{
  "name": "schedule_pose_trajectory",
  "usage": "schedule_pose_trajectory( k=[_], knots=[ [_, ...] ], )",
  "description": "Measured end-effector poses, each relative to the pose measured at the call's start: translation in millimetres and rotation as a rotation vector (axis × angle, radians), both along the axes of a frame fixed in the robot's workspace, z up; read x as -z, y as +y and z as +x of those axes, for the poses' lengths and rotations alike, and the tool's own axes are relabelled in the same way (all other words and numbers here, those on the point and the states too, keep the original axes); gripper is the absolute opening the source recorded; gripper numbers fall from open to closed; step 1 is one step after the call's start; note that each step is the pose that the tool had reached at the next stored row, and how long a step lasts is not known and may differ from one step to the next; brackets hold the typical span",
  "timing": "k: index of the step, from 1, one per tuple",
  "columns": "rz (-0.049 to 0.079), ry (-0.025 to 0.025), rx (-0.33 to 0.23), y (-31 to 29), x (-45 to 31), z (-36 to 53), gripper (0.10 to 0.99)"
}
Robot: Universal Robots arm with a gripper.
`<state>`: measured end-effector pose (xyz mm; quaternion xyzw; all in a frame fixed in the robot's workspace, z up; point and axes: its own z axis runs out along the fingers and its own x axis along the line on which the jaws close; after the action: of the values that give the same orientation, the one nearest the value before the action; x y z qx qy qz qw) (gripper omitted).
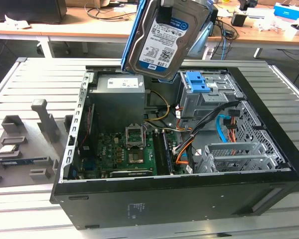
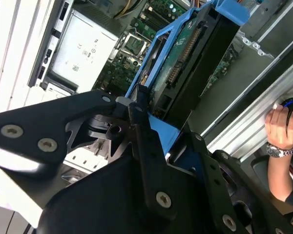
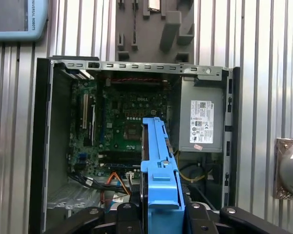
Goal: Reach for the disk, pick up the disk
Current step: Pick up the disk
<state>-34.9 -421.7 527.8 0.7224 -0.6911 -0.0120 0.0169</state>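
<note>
- Jaws clamped on the disk [image 1: 162,37] – gripper [image 3: 158,214] fingers [image 2: 146,146] press its blue side rail from both sides, seen in both wrist views.
- Disk hangs in the air, tilted, above the open PC case [image 1: 269,189], label side facing the ext. view; blue rail runs along its edge twd the ext. view's left.
- Ext. view, left to right: grey stand blocks [image 1: 42,119] on the slatted metal table [image 1: 35,74], right up against the case; then power supply [image 1: 117,99] just below the disk; motherboard [image 1: 124,149] w/ CPU socket under that; blue-latched drive cage [image 1: 202,87] & orange/blue cables twd the right.
- First wrist view: disk edge-on over the motherboard, supply beside it.
- Second wrist view: a person's hand [image 2: 283,126] w/ wristwatch rests beyond the case edge.
</note>
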Motion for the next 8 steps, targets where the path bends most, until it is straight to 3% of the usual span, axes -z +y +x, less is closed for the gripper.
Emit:
schedule_pose_trajectory(
  k=[2, 8],
  knots=[
    [0.000, 0.0000, 0.000, -10.3, 0.1, 0.0, 0.369],
    [0.000, -0.0001, 0.000, -29.9, 0.3, 0.0, 0.369]
  ],
)
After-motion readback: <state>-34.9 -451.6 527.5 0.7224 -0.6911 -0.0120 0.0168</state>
